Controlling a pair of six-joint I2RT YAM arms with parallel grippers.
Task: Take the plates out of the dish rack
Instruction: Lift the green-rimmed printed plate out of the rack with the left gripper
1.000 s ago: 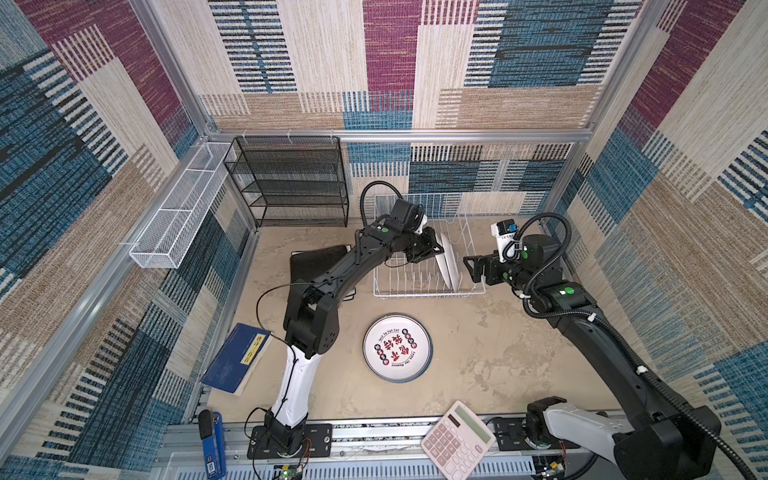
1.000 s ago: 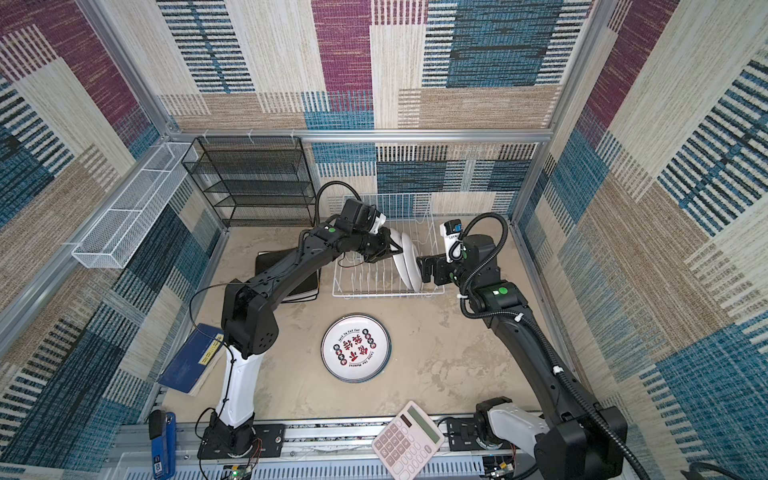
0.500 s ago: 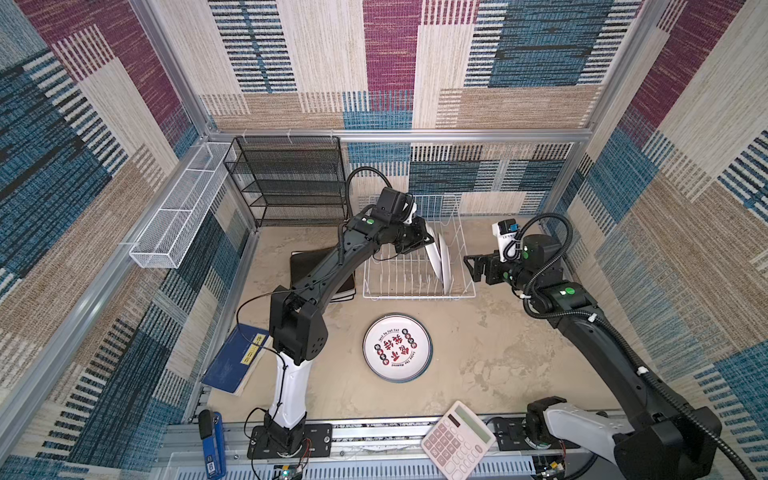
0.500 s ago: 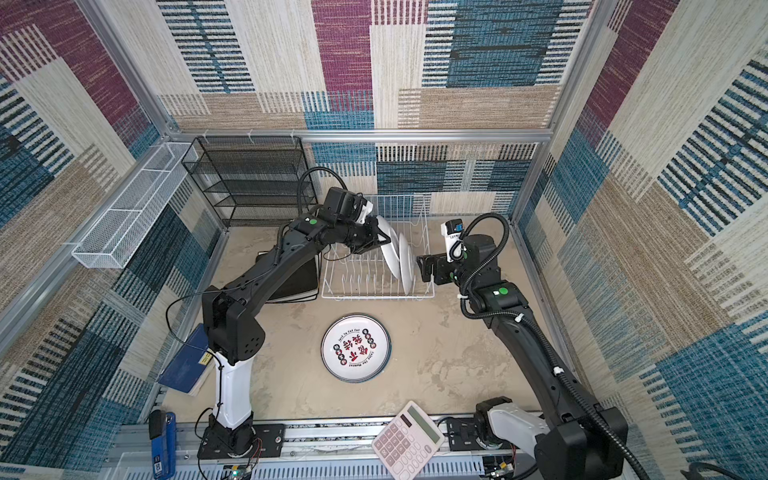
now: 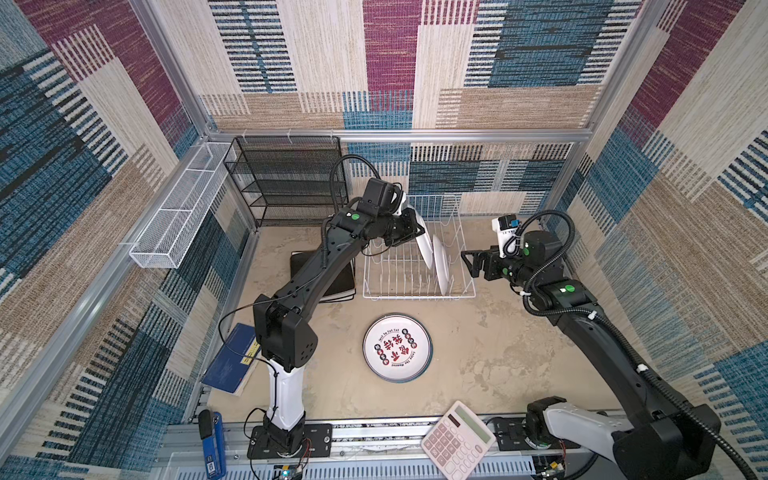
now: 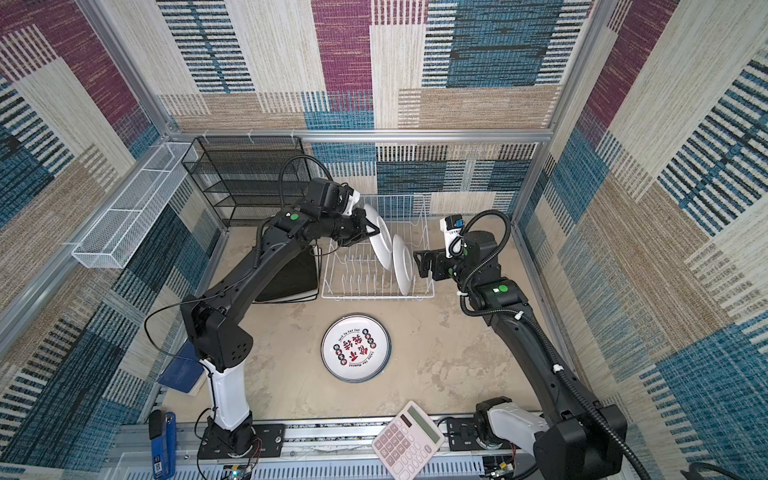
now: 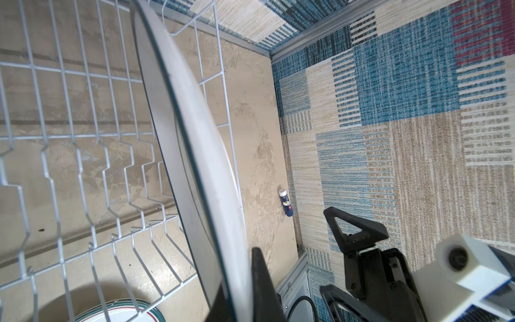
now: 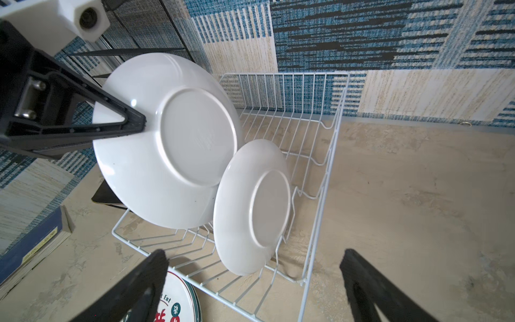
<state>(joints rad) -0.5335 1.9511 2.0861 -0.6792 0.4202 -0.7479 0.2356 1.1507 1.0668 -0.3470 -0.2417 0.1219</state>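
Top views both show a mottled beige tabletop point(image 5: 478, 374) boxed in by woven patchwork walls of blue, beige and magenta point(image 5: 390, 62) on an aluminium frame. At the back stands a black mesh tiered shelf point(image 5: 286, 178), and on the left wall hangs a long white mesh basket point(image 5: 178, 208).

The white wire dish rack point(image 5: 415, 296) sits mid-tabletop. The left tool point(image 5: 415, 230) is clamped on the rim of a round white plate point(image 5: 424, 245), held tilted over the rack. Whether its lower edge touches the wires I cannot tell. A second round white plate point(image 5: 440, 266) stands upright in the rack's right end. The right tool point(image 5: 468, 264) hangs just beside the rack with its jaws spread wide and holds nothing.

A dark notebook stack point(image 6: 291, 278) lies left of the rack. In front of it is a round printed plate point(image 5: 397, 347) with red characters. On this plate the right wrist view lets "Eat" be read point(image 8: 163, 298).

A blue book point(image 5: 230, 361) bears a yellow label too small to read, and a pink calculator point(image 5: 457, 440) lies at the front edge. Only the left wrist view shows a small blue white-capped tube point(image 7: 286, 202) lying by the wall.
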